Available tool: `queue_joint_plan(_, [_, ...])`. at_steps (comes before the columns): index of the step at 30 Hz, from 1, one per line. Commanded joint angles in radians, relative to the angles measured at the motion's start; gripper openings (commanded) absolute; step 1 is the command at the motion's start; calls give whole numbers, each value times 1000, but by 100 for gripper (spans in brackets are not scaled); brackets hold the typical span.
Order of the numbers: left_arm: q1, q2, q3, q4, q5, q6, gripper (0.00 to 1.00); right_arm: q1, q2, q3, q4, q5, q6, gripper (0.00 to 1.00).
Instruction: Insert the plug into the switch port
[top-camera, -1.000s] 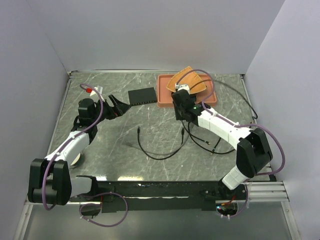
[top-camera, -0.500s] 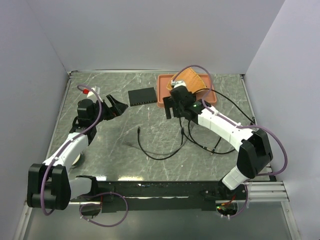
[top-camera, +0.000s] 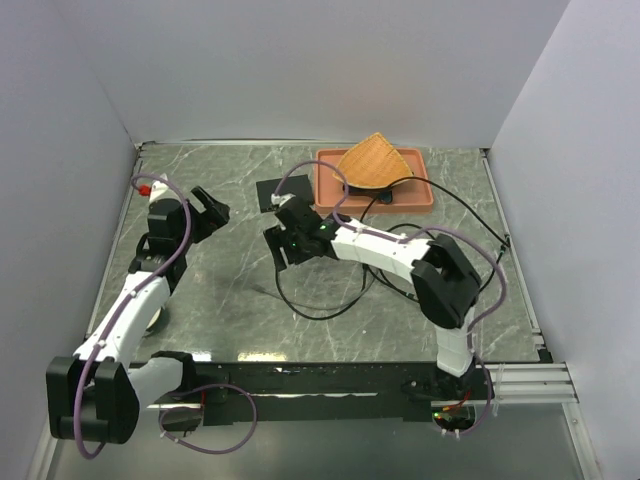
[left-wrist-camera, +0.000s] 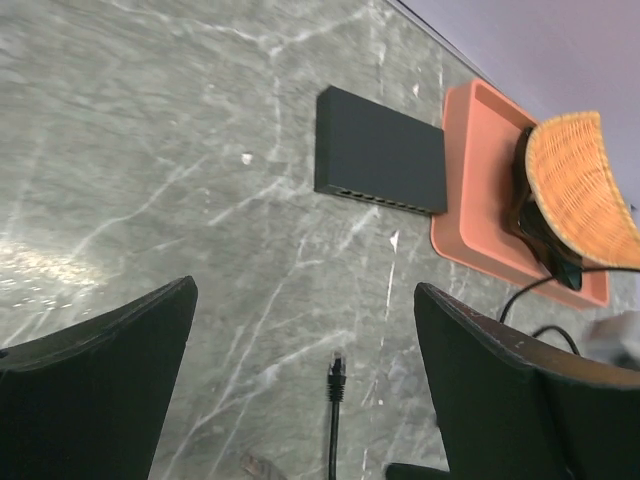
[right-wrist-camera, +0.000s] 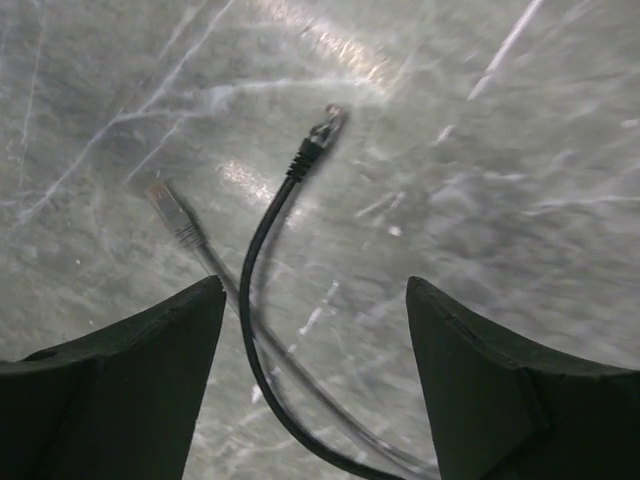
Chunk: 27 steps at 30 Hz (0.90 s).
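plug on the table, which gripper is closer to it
Right. The right gripper hovers open just above the plug; the left gripper is open too, farther off to the left.

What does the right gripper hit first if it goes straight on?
Probably the black cable just behind its plug, lying on the table between the right gripper's open jaws. Depth is hard to judge.

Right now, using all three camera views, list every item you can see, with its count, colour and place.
switch box: one, matte black, flat on the table beside the tray.
tray: one, terracotta, far side of the table.
basket: one, orange woven, on the tray.
plugs: at least two, black and grey, on cable ends, lying loose.
table: one, grey marble.
left gripper: one, black, open, empty.
right gripper: one, black, open, above the black plug.
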Motion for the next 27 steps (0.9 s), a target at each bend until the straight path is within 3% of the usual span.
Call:
queue_joint_plan(1, [1,-65,35,-42,-104,-1,96,26,58,75,37,-80,64,79])
queue_joint_plan(4, [1,-74,38,-52,-119,-2,96,44,110,105,27,-83,76,70])
queue_joint_plan(6, [1,-74,38,-55,-118,1,96,57,144,121,29,-89,79,70])
queue_joint_plan(10, [1,-66,41,-58,-121,1,96,81,198,166,11,-83,81,48])
queue_joint_plan(17, [1,-69,44,-70,-130,5,96,92,291,246,-106,13,110,27])
queue_joint_plan(21, [1,-85,41,-69,-132,9,96,92,271,232,-108,58,115,27])
queue_joint_plan(24, [3,-88,38,-67,-135,6,96,93,204,157,-19,14,86,30])
queue_joint_plan(27, [3,-83,38,-65,-130,7,96,101,126,76,81,-86,44,52])
